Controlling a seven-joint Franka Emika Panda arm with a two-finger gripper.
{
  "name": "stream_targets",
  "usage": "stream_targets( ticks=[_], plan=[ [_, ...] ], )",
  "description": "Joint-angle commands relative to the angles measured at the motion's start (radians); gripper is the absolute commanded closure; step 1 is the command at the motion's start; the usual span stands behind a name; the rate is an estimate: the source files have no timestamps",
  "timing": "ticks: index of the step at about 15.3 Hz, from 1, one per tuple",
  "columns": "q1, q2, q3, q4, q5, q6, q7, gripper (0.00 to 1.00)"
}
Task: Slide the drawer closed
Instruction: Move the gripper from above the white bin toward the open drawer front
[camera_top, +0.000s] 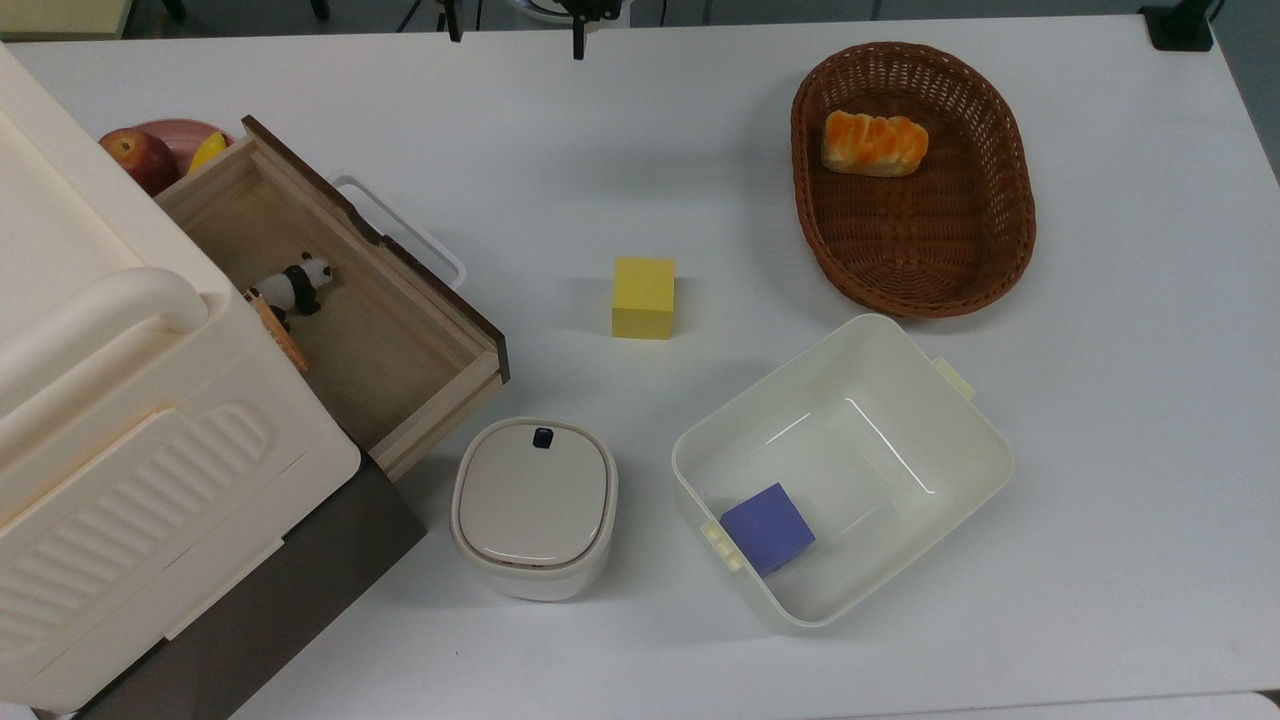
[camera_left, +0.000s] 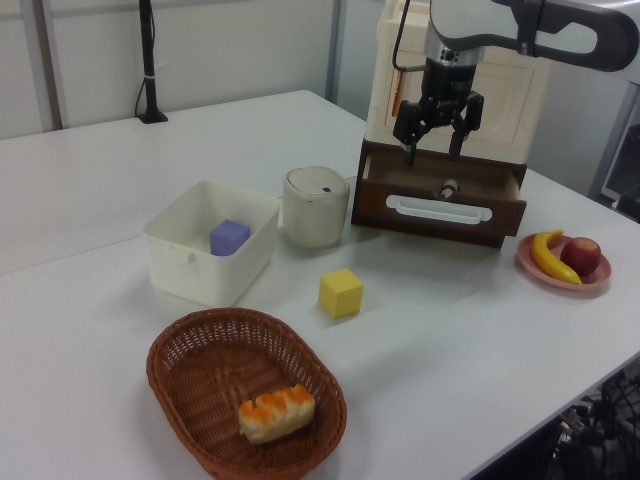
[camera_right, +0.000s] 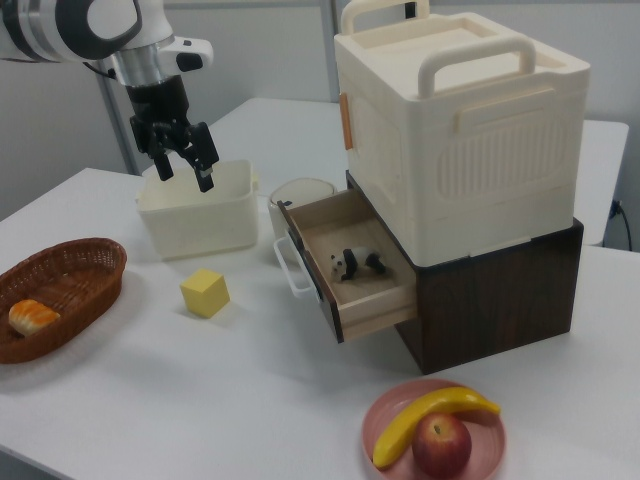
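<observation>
The drawer (camera_top: 390, 340) stands pulled out of the dark brown cabinet (camera_top: 120, 420). It is light wood inside, with a dark brown front panel (camera_left: 437, 220) and a white loop handle (camera_top: 405, 232). A small panda figure (camera_top: 298, 284) lies inside it. My gripper (camera_right: 186, 172) is open and holds nothing. It hangs in the air well above the table, apart from the drawer. In the right view it is up and to the left of the drawer (camera_right: 352, 268). In the left view the gripper (camera_left: 437, 140) shows above the drawer front.
On the table lie a yellow cube (camera_top: 643, 297), a lidded cream canister (camera_top: 533, 505) by the drawer's corner, a white bin (camera_top: 780, 410) holding a purple cube (camera_top: 767, 527), and a wicker basket (camera_top: 1012, 200) with bread. A plate (camera_right: 400, 465) with apple and banana sits beside the cabinet.
</observation>
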Motion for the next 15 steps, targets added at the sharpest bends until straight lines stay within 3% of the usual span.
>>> stream_targets(
  ticks=[1,15],
  plan=[
    [0.009,-0.039,-0.011,-0.046,0.026,-0.01,-0.006,0.0],
    [0.012,-0.041,-0.011,-0.057,0.027,-0.008,-0.007,0.0]
  ],
)
